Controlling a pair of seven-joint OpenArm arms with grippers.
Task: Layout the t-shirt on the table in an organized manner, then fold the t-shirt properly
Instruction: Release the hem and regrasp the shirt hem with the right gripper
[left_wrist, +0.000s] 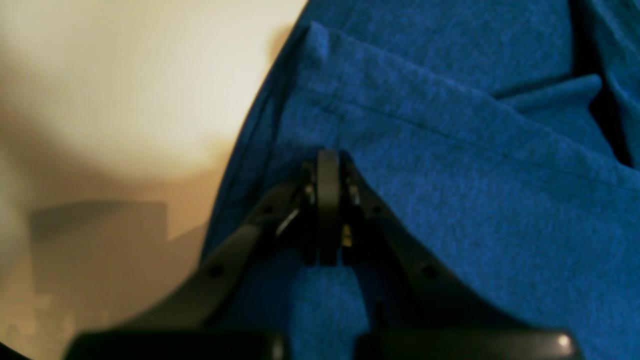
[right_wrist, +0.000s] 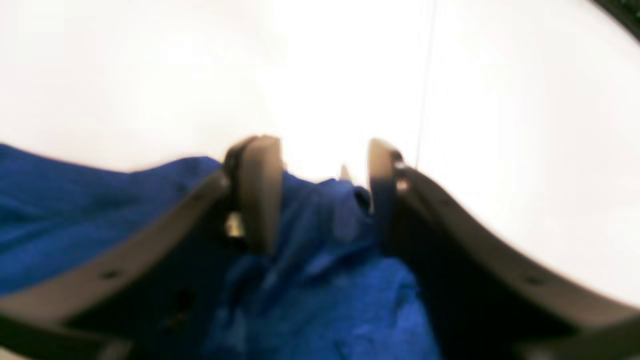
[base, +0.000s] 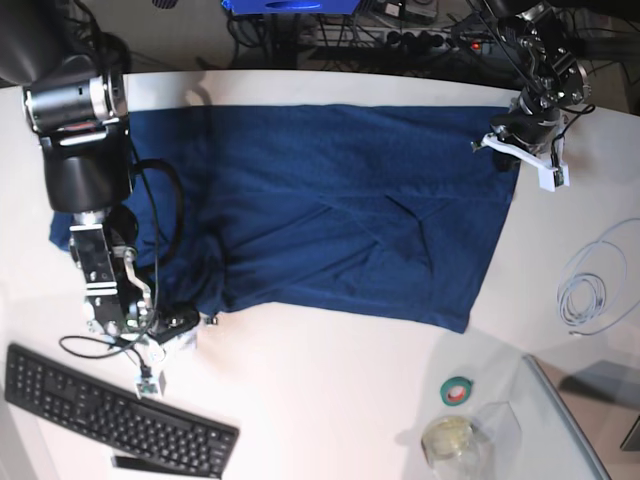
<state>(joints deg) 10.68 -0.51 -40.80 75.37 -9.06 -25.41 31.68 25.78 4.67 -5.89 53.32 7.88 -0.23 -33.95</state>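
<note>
The right tool (right_wrist: 315, 195) is blurred, released, straddling the t-shirt's (base: 330, 215) bunched edge. The left tool (left_wrist: 328, 200) is clenched, empty, over the t-shirt near its edge.

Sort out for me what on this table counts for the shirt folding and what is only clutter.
Part of the job:
- t-shirt, spread across the table
- left pincer, shut and empty over the t-shirt
- right pincer, jaws apart over the cloth

Just lying about:
- keyboard
- green tape roll
- coiled cable
- clear container
</note>
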